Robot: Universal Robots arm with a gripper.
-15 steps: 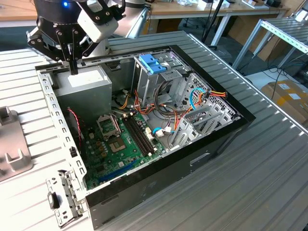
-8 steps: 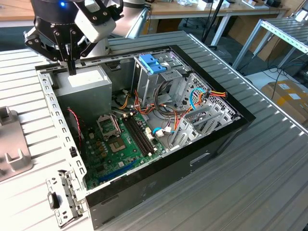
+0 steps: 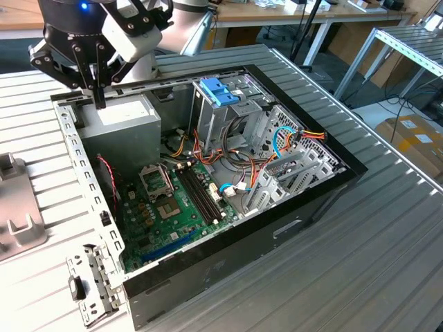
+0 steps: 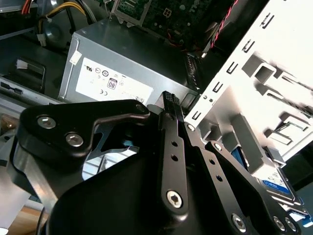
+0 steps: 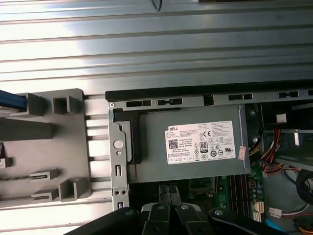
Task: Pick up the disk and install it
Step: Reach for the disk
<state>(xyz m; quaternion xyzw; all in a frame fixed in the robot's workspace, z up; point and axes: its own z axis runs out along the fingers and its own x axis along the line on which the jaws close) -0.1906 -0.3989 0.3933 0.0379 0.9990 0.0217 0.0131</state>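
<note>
The disk (image 4: pixel 277 184) lies in a light-grey holder (image 4: pixel 274 63) beside the open computer case; a strip of its silver body, label and blue frame shows past the gripper's linkage in the second wrist view. A blue edge (image 5: pixel 10 102) at the holder's end in the first wrist view looks like the same frame. My gripper (image 3: pixel 101 101) hangs over the case's corner by the power supply (image 3: pixel 124 114), apart from the disk. Its fingers (image 5: pixel 162 194) stand together with nothing between them.
The open case (image 3: pixel 325 190) holds a motherboard (image 3: pixel 173 207), loose cables and a grey drive cage with blue tabs (image 3: pixel 218 93). The holder (image 3: pixel 17 207) sits on the ribbed table at the exterior view's left. Desks and boxes stand beyond the table.
</note>
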